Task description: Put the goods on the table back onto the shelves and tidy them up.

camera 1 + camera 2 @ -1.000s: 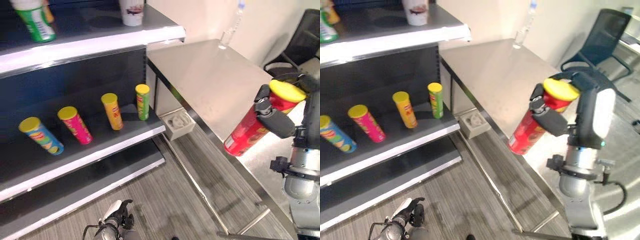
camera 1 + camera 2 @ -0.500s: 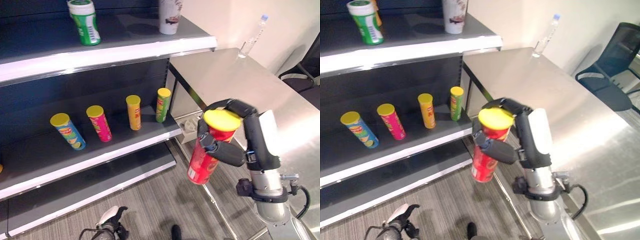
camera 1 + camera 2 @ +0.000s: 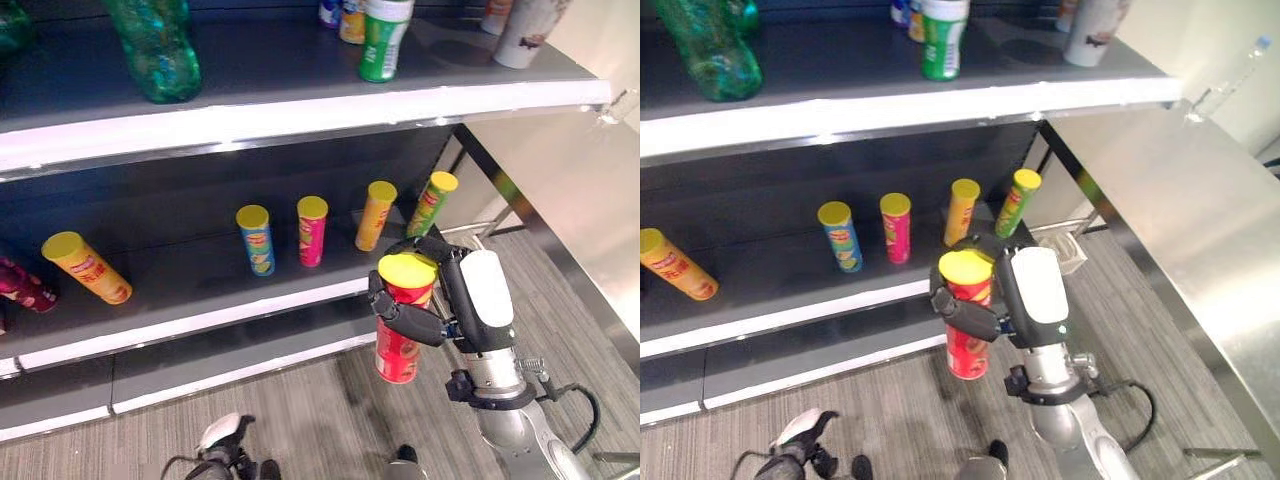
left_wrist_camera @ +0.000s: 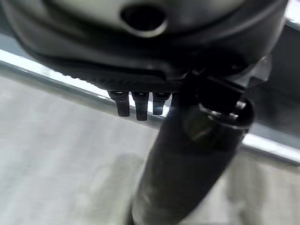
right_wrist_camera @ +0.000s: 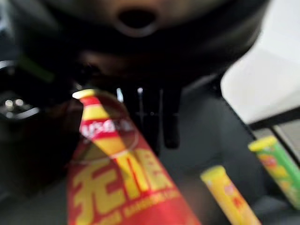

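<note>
A red chip can with a yellow lid (image 3: 398, 345) hangs upright in front of the middle shelf (image 3: 200, 322), higher than its edge. My right hand (image 3: 450, 300) is shut on the can, fingers wrapped just under the lid; the can's label (image 5: 117, 178) shows close up in the right wrist view. On the middle shelf stand a blue can (image 3: 256, 240), a pink can (image 3: 311, 230), a yellow can (image 3: 375, 215) and a green can (image 3: 430, 202). An orange can (image 3: 85, 268) leans further left. My left hand (image 3: 222, 442) hangs low over the floor, fingers relaxed.
The top shelf (image 3: 300, 115) carries a green bottle (image 3: 150, 50), a green canister (image 3: 383, 40) and a white cup (image 3: 525, 30). A steel table (image 3: 1180, 200) with a water bottle (image 3: 1230, 75) stands to the right. A dark red pack (image 3: 20, 285) lies at the shelf's far left.
The camera has swung left toward the shelves. My right hand has carried the red can from the table side to the front of the middle shelf and turned it upright.
</note>
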### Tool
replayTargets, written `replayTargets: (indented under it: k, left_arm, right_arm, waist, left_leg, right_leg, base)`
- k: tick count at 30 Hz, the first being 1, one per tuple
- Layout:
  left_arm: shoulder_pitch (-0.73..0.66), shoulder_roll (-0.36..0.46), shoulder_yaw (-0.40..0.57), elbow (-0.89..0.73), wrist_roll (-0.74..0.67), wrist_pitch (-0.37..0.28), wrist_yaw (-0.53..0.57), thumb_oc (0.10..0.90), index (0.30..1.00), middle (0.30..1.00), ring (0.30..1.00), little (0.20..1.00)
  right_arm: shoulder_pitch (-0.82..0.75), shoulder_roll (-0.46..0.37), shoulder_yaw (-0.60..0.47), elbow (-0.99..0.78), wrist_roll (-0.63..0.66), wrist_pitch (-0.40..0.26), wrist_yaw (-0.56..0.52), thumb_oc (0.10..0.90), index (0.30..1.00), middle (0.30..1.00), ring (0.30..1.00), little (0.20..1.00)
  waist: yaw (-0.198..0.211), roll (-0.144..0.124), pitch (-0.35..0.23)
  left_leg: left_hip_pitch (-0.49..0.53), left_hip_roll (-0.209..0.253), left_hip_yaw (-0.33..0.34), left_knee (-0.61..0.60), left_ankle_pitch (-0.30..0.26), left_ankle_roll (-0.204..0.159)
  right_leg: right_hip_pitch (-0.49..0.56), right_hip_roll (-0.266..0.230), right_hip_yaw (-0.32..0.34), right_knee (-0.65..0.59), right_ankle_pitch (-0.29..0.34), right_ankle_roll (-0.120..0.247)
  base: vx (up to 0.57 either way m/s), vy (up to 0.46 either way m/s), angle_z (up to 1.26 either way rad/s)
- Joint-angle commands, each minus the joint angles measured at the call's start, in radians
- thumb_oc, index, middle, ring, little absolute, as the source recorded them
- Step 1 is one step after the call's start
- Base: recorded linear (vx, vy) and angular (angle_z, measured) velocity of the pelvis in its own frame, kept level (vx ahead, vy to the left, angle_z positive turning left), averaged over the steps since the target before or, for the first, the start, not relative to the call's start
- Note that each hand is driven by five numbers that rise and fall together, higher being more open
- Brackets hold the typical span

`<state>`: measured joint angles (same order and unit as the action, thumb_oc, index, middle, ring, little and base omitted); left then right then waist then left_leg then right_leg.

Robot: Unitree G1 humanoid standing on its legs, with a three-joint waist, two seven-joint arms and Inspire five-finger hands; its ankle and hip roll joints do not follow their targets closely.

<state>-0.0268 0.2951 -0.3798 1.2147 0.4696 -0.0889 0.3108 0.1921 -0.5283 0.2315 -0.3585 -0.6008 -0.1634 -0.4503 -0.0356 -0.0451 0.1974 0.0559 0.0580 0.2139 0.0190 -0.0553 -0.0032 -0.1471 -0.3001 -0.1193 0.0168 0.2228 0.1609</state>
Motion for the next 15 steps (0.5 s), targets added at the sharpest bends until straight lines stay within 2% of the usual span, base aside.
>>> replayTargets:
  k: [1, 2, 3, 4, 5, 6, 7, 8, 10, 11, 12, 15]
  left_arm:
    - [-0.015, -0.014, -0.006, -0.044, -0.006, -0.034, 0.009, 0.8, 0.9, 0.9, 0.9, 0.9]
    - [-0.015, -0.014, -0.006, -0.044, -0.006, -0.034, 0.009, 0.8, 0.9, 0.9, 0.9, 0.9]
    - [-0.007, -0.014, -0.009, -0.042, -0.001, -0.036, 0.0, 0.8, 0.9, 0.9, 0.9, 0.9]
    - [0.005, -0.018, -0.023, -0.026, 0.016, -0.037, -0.014, 0.8, 0.9, 0.9, 0.9, 0.9]
    - [0.002, -0.022, -0.038, -0.019, 0.025, -0.038, -0.024, 0.8, 0.9, 0.9, 0.9, 0.9]
    - [-0.007, -0.025, -0.047, -0.024, 0.024, -0.038, -0.027, 0.8, 0.9, 0.9, 0.9, 0.9]
    - [-0.007, -0.025, -0.046, -0.024, 0.024, -0.038, -0.027, 0.8, 0.9, 0.9, 0.9, 0.9]
    - [-0.028, -0.036, -0.061, -0.043, 0.013, -0.042, -0.025, 0.8, 0.9, 0.9, 0.9, 0.9]
    - [-0.068, -0.046, -0.108, -0.08, 0.018, -0.057, -0.024, 0.8, 0.9, 0.9, 0.9, 0.9]
    - [-0.069, -0.045, -0.109, -0.08, 0.017, -0.056, -0.024, 0.8, 0.9, 0.9, 0.9, 0.9]
    - [-0.086, -0.038, -0.193, -0.141, 0.105, -0.084, -0.023, 0.8, 0.9, 0.9, 0.9, 0.9]
    - [-0.076, -0.035, -0.213, -0.188, 0.101, -0.097, -0.043, 0.8, 0.9, 0.9, 0.9, 0.9]
  right_arm:
    - [-0.158, 0.002, -0.078, -0.104, -0.007, -0.035, -0.092, 0.4, 0.3, 0.3, 0.3, 0.3]
    - [-0.158, 0.002, -0.079, -0.105, -0.007, -0.035, -0.092, 0.4, 0.3, 0.3, 0.3, 0.3]
    - [-0.152, 0.003, -0.08, -0.107, -0.004, -0.039, -0.086, 0.4, 0.3, 0.3, 0.3, 0.3]
    - [-0.147, 0.001, -0.068, -0.106, 0.007, -0.052, -0.073, 0.4, 0.3, 0.3, 0.3, 0.3]
    - [-0.144, 0.005, -0.045, -0.093, 0.022, -0.065, -0.063, 0.4, 0.3, 0.3, 0.3, 0.3]
    - [-0.142, 0.006, -0.031, -0.084, 0.029, -0.073, -0.061, 0.4, 0.3, 0.3, 0.3, 0.3]
    - [-0.143, 0.006, -0.031, -0.083, 0.029, -0.074, -0.062, 0.4, 0.3, 0.3, 0.3, 0.3]
    - [-0.143, 0.012, -0.006, -0.06, 0.036, -0.084, -0.065, 0.4, 0.3, 0.3, 0.3, 0.3]
    - [-0.133, 0.012, -0.001, -0.043, 0.032, -0.083, -0.077, 0.4, 0.3, 0.3, 0.3, 0.3]
    - [-0.132, 0.012, -0.003, -0.043, 0.032, -0.083, -0.077, 0.4, 0.3, 0.3, 0.3, 0.3]
    - [-0.138, -0.004, 0.01, -0.022, 0.015, -0.086, -0.078, 0.4, 0.3, 0.3, 0.3, 0.3]
    - [-0.139, -0.008, 0.017, -0.003, 0.027, -0.102, -0.081, 0.4, 0.3, 0.3, 0.3, 0.3]
  waist:
    - [0.007, 0.018, 0.003]
    - [0.009, 0.016, 0.003]
    - [0.019, 0.021, -0.005]
    - [0.026, 0.03, -0.017]
    - [0.033, 0.028, -0.029]
    - [0.033, 0.028, -0.034]
    - [0.034, 0.027, -0.034]
    - [0.037, 0.02, -0.045]
    - [0.028, 0.007, -0.05]
    - [0.028, 0.006, -0.05]
    - [0.023, 0.007, -0.059]
    - [0.027, 0.017, -0.069]
  left_leg:
    - [0.091, 0.01, 0.039, -0.101, -0.06, -0.038]
    - [0.089, 0.008, 0.041, -0.102, -0.055, -0.038]
    - [0.08, 0.004, 0.034, -0.103, -0.053, -0.028]
    - [0.061, -0.002, 0.035, -0.105, -0.046, -0.011]
    - [0.042, -0.01, 0.037, -0.106, -0.033, -0.003]
    - [0.035, -0.018, 0.033, -0.105, -0.032, 0.004]
    - [0.031, -0.018, 0.035, -0.105, -0.027, 0.003]
    - [0.013, -0.035, 0.017, -0.103, -0.02, 0.009]
    - [0.012, -0.058, -0.028, -0.096, -0.026, 0.015]
    - [0.009, -0.057, -0.029, -0.098, -0.019, 0.014]
    - [0.021, -0.07, -0.041, -0.097, -0.028, 0.013]
    - [0.034, -0.076, -0.045, -0.093, -0.042, 0.014]
  right_leg:
    - [-0.053, 0.048, 0.112, 0.019, -0.02, 0.078]
    - [-0.059, 0.047, 0.116, 0.024, -0.02, 0.076]
    - [-0.042, 0.086, 0.14, 0.056, -0.081, 0.06]
    - [-0.006, 0.157, 0.148, 0.123, -0.171, 0.031]
    - [0.025, 0.212, 0.137, 0.159, -0.236, 0.013]
    - [0.039, 0.249, 0.144, 0.19, -0.274, 0.004]
    - [0.035, 0.25, 0.145, 0.191, -0.271, 0.002]
    - [0.046, 0.306, 0.177, 0.218, -0.311, -0.008]
    - [0.058, 0.334, 0.221, 0.207, -0.326, -0.028]
    - [0.057, 0.334, 0.219, 0.201, -0.318, -0.029]
    - [0.072, 0.344, 0.227, 0.175, -0.314, -0.029]
    - [0.091, 0.346, 0.228, 0.135, -0.306, -0.036]
  base:
    - [-0.14, 0.22, 0.11]
    - [-0.1, 0.179, -0.11]
    - [-0.11, 0.226, -0.18]
    - [-0.17, 0.3, -0.34]
    - [-0.16, 0.271, -0.06]
    - [-0.11, 0.107, -0.09]
    - [-0.07, 0.091, 0.18]
    - [-0.02, 0.056, 0.04]
    - [0.05, 0.047, 0.1]
    - [0.09, 0.024, 0.42]
    - [0.09, 0.022, 0.55]
    - [0.09, 0.027, 0.38]
